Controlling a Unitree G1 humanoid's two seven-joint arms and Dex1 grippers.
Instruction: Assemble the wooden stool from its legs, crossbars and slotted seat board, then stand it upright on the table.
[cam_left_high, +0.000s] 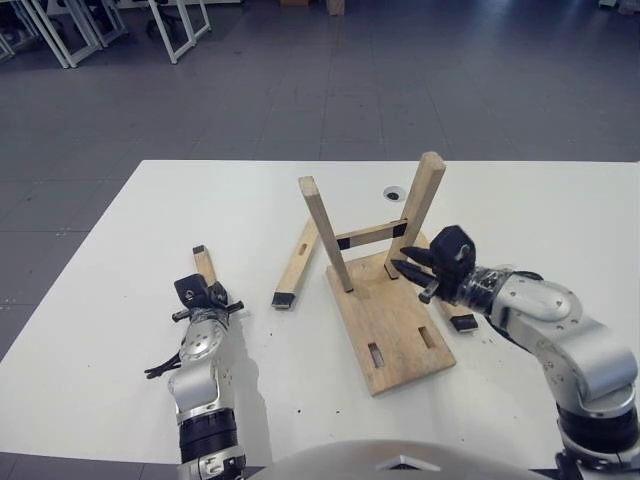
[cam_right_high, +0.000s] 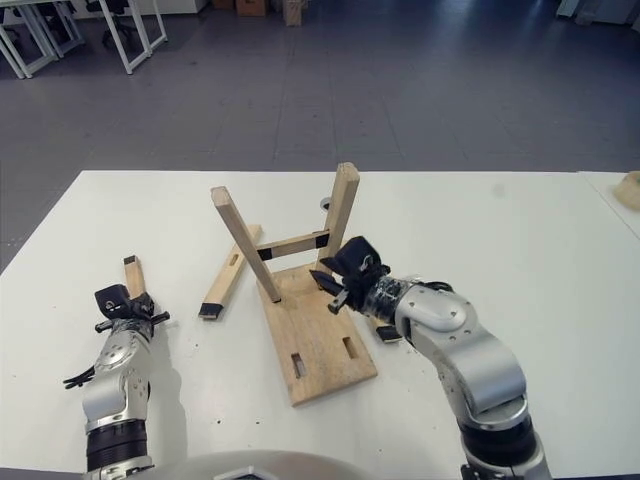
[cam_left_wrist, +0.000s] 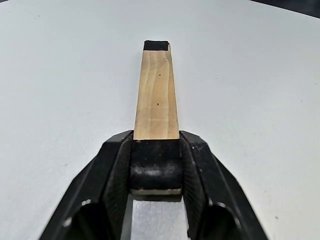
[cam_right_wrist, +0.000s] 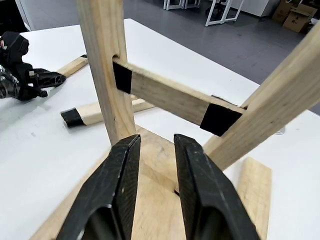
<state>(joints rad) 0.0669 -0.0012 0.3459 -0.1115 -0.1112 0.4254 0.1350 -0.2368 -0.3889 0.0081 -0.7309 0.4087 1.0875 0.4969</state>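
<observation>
Here, grips a short wooden bar (cam_left_wrist: 156, 95) by its black end with the left gripper (cam_left_wrist: 156, 140), well left of the seat board (cam_left_high: 400, 322). Holds the right gripper (cam_right_wrist: 156, 142) a little open and empty, close to two legs (cam_left_high: 325, 230) standing in the board. Just left of the board, a loose leg (cam_left_high: 293, 275).
</observation>
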